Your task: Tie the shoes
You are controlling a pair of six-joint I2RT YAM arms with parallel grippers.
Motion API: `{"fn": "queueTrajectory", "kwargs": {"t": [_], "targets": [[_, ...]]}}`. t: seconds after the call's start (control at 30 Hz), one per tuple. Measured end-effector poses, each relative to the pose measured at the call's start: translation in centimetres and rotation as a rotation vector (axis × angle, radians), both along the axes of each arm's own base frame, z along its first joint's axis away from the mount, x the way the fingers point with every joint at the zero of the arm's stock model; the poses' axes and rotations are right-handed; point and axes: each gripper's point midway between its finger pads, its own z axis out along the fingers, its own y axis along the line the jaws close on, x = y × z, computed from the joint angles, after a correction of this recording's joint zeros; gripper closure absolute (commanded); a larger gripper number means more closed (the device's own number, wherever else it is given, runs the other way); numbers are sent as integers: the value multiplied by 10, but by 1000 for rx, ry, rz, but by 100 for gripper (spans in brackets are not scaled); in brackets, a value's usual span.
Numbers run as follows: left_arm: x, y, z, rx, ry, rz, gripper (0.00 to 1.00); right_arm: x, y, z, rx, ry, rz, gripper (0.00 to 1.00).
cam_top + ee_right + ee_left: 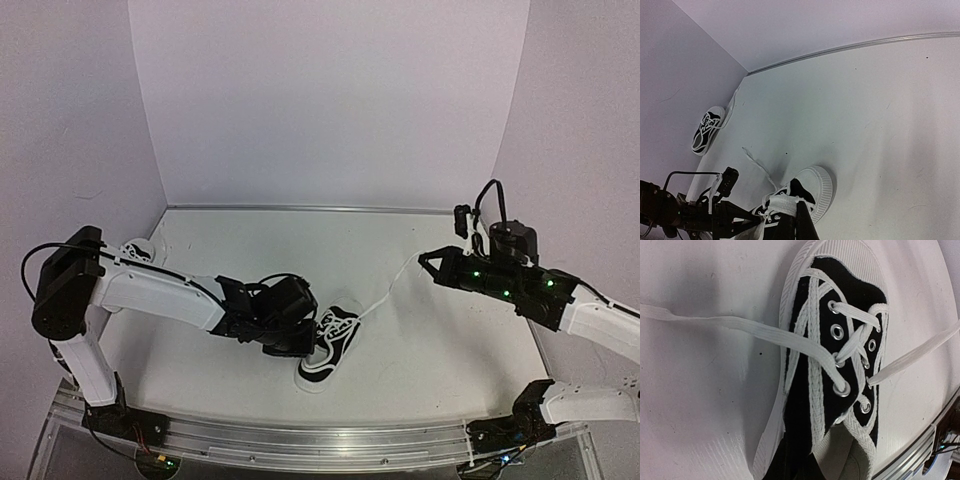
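Observation:
One black-and-white shoe (332,350) lies at the table's middle, toe toward the back. My left gripper (303,338) is pressed to its heel and shut on the collar; in the left wrist view the shoe (840,340) fills the frame and the fingertips show at the bottom edge. One white lace (385,293) runs taut from the shoe to my right gripper (422,258), which is shut on its end. In the right wrist view the lace (782,205) sits pinched between the dark fingers (802,225). The other lace end (757,162) lies loose on the table. The second shoe (137,250) rests at the far left.
A metal rail (320,440) runs along the near edge. White walls close the table (440,350) at the back and on both sides. My left arm (160,290) stretches across the left half, close in front of the second shoe (705,131).

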Motion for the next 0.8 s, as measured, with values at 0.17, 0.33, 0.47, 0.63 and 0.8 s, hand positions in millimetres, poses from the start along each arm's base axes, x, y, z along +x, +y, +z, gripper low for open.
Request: {"fn": "queueTrajectory", "kwargs": {"t": [0.17, 0.33, 0.47, 0.63, 0.8], "targets": [[-6, -18, 5, -30, -23, 13, 84, 4, 3, -15, -28, 36, 1, 100], [-8, -40, 16, -72, -59, -37, 54, 7, 8, -36, -62, 86, 13, 100], [-8, -44, 25, -81, -92, -91, 34, 7, 12, -44, -70, 110, 28, 100], [3, -30, 49, -106, -118, -153, 32, 5, 14, -44, -62, 116, 44, 100], [78, 55, 69, -138, -128, 52, 30, 1, 14, -36, -28, 110, 51, 100]]}}
